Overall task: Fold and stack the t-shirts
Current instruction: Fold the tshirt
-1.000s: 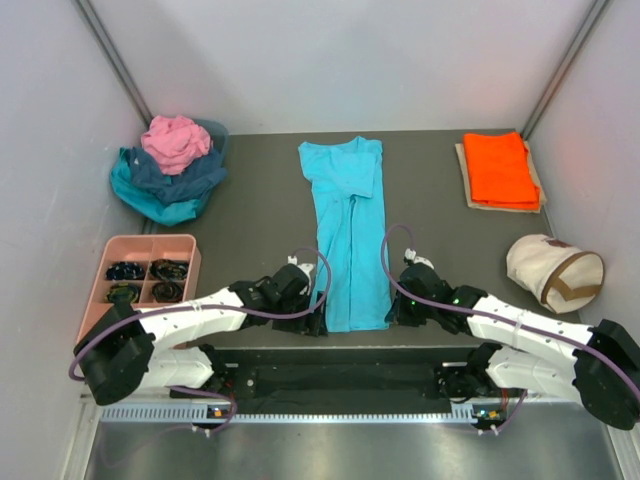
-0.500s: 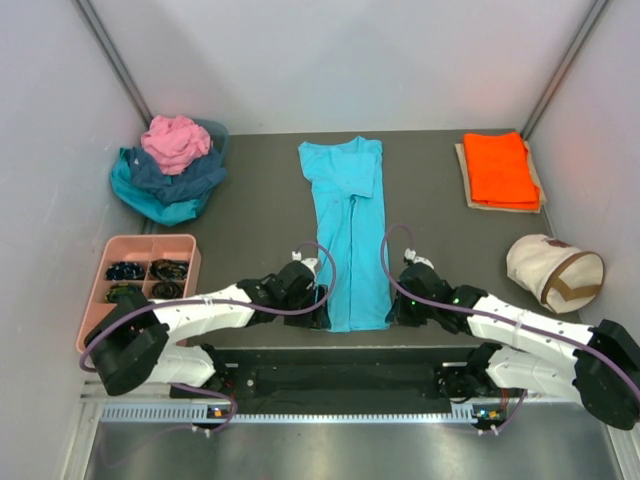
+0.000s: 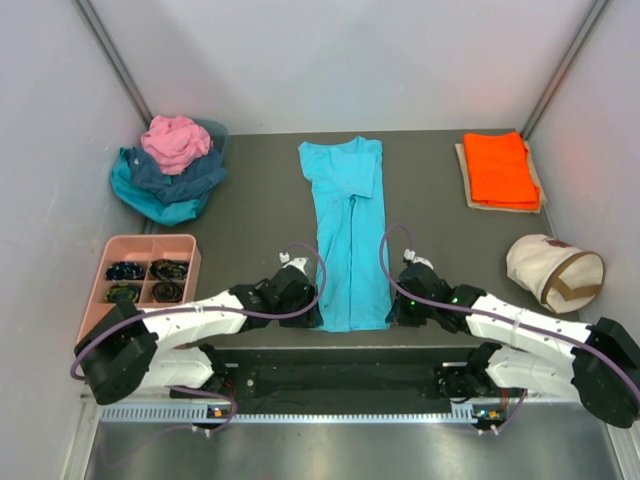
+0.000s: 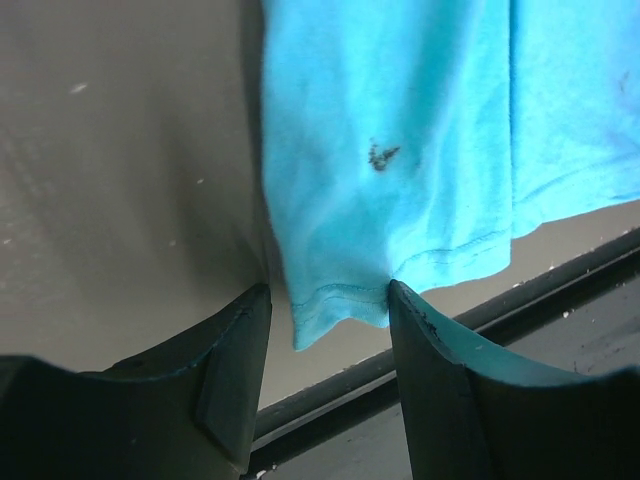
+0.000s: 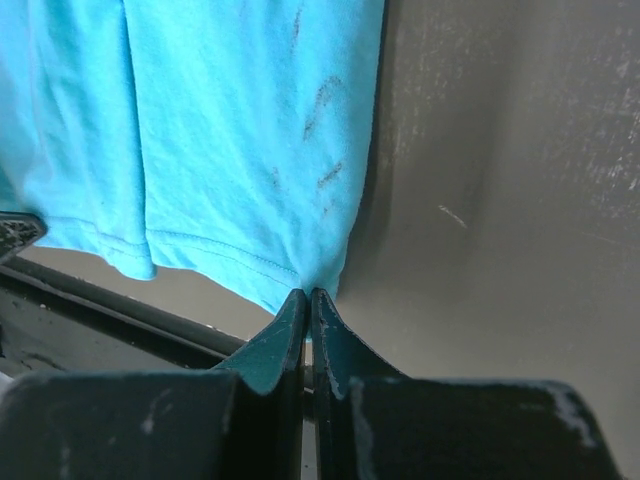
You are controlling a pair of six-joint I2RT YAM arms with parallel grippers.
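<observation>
A bright turquoise t-shirt (image 3: 345,230) lies folded into a long strip down the middle of the dark table, collar at the far end. My left gripper (image 3: 314,318) sits at its near left hem corner. In the left wrist view the gripper (image 4: 328,295) is open, and the hem corner of the shirt (image 4: 400,120) hangs between the two fingers, touching the right one. My right gripper (image 3: 393,317) is at the near right hem corner. In the right wrist view it (image 5: 307,293) is shut, pinching the corner of the shirt (image 5: 230,130).
A folded orange t-shirt (image 3: 500,168) lies at the far right. A heap of pink, navy and teal t-shirts (image 3: 170,165) sits at the far left. A cream canvas bag (image 3: 553,270) stands at the right and a pink compartment tray (image 3: 150,275) at the left.
My left gripper's jaws have narrowed around the near left hem corner, and the left arm has shifted slightly. The right gripper has stayed shut on its corner.
</observation>
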